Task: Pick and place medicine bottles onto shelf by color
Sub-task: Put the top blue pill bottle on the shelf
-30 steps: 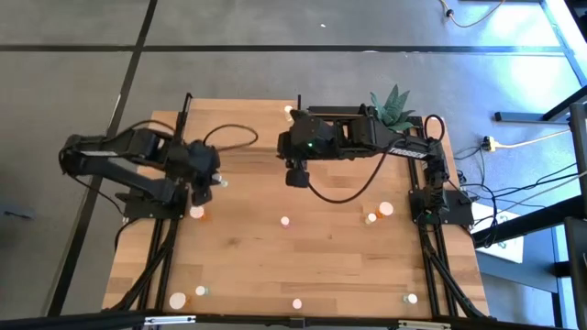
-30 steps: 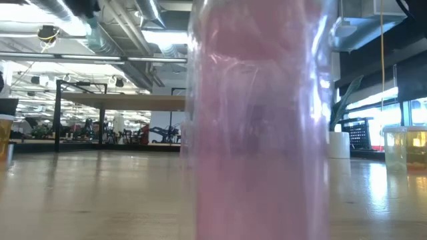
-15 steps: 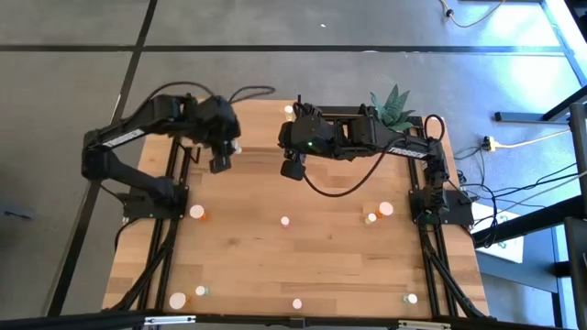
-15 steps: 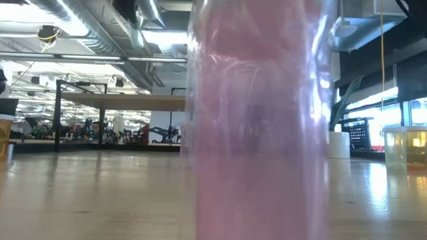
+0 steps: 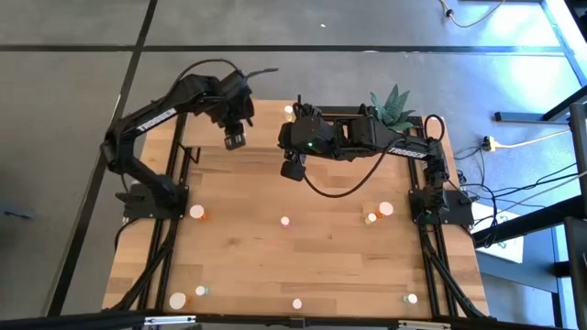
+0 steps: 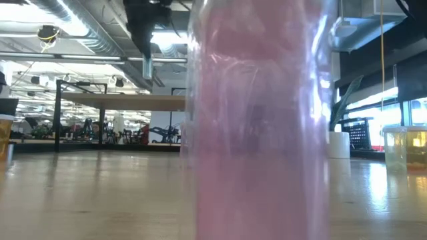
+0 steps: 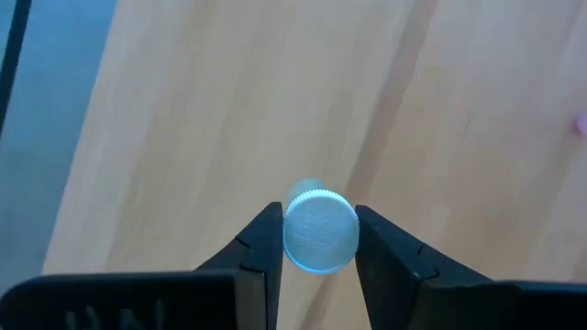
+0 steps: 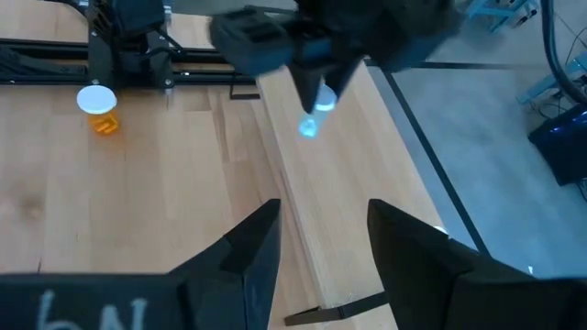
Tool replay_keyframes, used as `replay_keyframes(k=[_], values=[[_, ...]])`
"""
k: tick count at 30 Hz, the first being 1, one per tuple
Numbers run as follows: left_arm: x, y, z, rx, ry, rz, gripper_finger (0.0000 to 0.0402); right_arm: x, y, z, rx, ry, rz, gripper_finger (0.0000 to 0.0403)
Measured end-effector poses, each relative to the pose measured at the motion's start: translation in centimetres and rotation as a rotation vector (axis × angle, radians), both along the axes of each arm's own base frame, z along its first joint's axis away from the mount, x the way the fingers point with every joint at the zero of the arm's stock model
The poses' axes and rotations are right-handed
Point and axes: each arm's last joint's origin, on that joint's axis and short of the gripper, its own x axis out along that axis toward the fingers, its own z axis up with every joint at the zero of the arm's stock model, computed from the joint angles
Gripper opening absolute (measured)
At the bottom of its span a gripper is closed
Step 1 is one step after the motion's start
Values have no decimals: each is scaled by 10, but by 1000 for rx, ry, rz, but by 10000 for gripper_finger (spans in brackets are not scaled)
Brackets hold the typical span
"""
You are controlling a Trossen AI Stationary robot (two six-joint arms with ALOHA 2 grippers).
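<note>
Currently, items in my reach: one bottle (image 7: pixel 320 231), white cap toward the wrist camera, clamped between my left gripper's (image 5: pixel 235 140) fingers (image 7: pixel 260 240) and held in the air above the shelf (image 8: pixel 303 215) at the table's (image 5: pixel 330 257) far edge. My right gripper (image 5: pixel 293 170), fingers apart and holding nothing, hangs just beside the shelf. Loose stock on the table: an orange bottle (image 5: pixel 197 213), a pink bottle (image 5: pixel 285 222), further bottles along the near edge.
</note>
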Motion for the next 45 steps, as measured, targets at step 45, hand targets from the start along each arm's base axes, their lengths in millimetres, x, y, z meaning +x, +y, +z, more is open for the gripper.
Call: replay_keyframes(k=[45], values=[[34,93,-20,-11,1,-170,95,0,0,1,1,-7,1,165]])
